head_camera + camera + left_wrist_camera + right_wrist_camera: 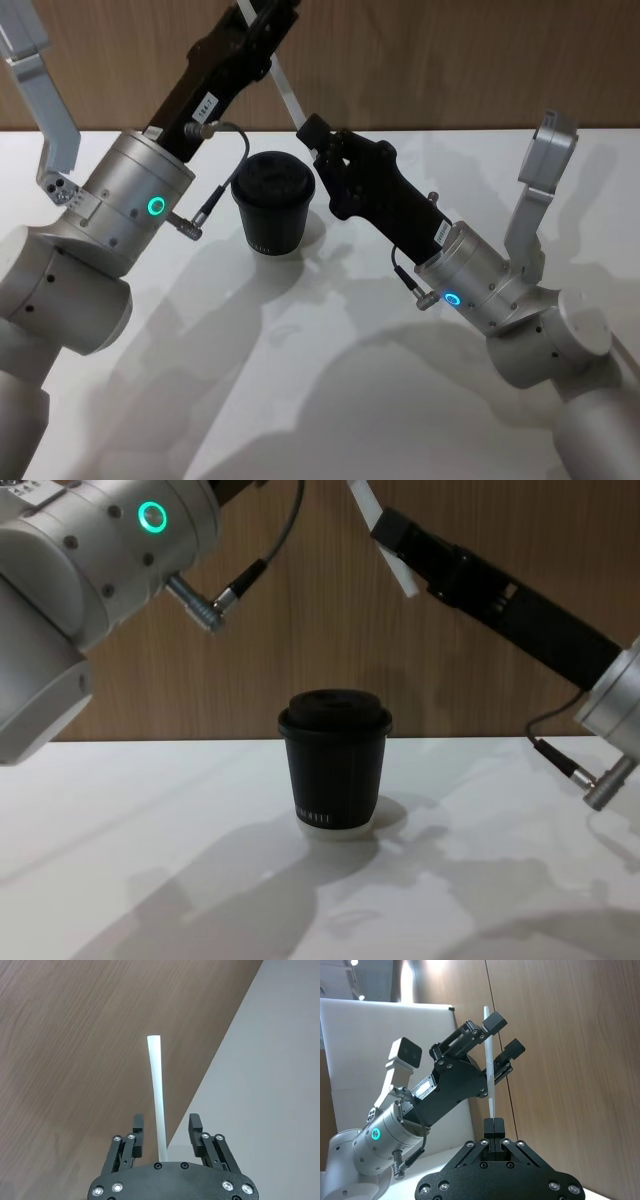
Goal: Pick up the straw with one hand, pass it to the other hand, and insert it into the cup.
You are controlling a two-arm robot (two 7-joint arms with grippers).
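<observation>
The straw (285,92) hangs slanted in the air above and behind the cup (272,203). My right gripper (312,130) is shut on its lower end, seen close in the right wrist view as the right gripper (493,1122) pinching the straw (490,1067). My left gripper (166,1122) is open, higher up, with the straw (157,1085) running between its fingers (138,1127) without touching either. From the right wrist the left gripper (503,1036) shows its jaws spread around the straw. The black lidded cup (335,760) stands upright on the table, below both grippers.
The white table (300,380) lies bare around the cup. A brown wooden wall (450,60) rises right behind it. Both silver arms lean in from the sides, with thin dark cables (225,135) looping near the cup.
</observation>
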